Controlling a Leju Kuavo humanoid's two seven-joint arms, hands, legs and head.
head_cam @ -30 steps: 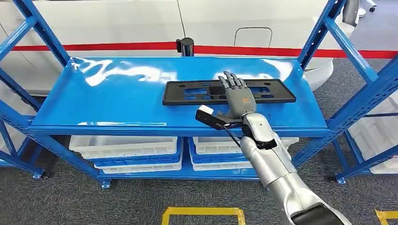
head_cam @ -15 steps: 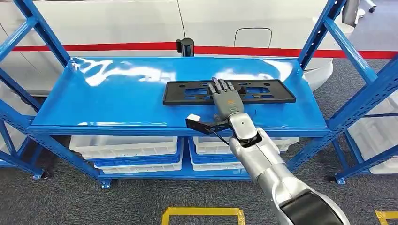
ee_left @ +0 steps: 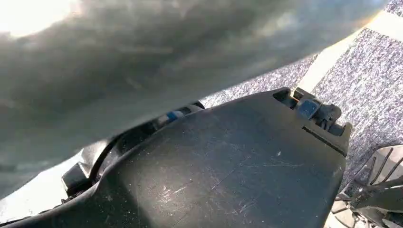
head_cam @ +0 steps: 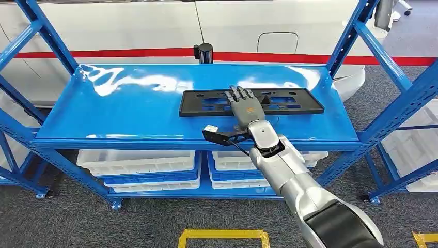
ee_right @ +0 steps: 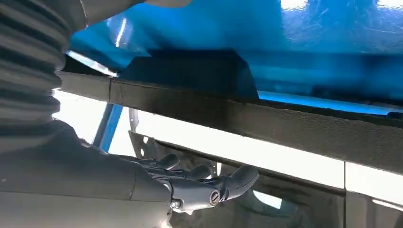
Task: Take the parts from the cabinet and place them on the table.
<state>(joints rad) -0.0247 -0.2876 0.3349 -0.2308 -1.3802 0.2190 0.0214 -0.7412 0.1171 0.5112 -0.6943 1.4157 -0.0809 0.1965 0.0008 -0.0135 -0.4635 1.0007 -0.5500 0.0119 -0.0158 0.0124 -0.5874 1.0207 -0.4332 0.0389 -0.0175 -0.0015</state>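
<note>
From the head view I see my right arm [head_cam: 289, 175] reaching up from the lower right toward the blue shelf [head_cam: 129, 111], and at its end my right hand [head_cam: 244, 109] lies palm down with its fingers stretched forward and slightly apart, held flat above the black part [head_cam: 206, 103]. The hand is not wrapped around anything; it hovers over the part, about at the middle of its length. In the right wrist view the fingers [ee_right: 237, 178] show extended clear of the part's dark edge [ee_right: 266, 121], and I cannot tell from there whether the thumb hooks underneath. The part is a long, flat, rectangular black frame with cut-outs, lying flat on the shelf, and its long axis runs crosswise to my hand, stretching out well past the fingers on both sides. My fingertips reach over its far rail. Below the hand, under the shelf, white bins [head_cam: 137, 163] sit stacked on the lower level. Beyond the part, past the shelf's back edge, a dark cylindrical post [head_cam: 205, 51] stands in front of a white wall with a red stripe [head_cam: 103, 51].
</note>
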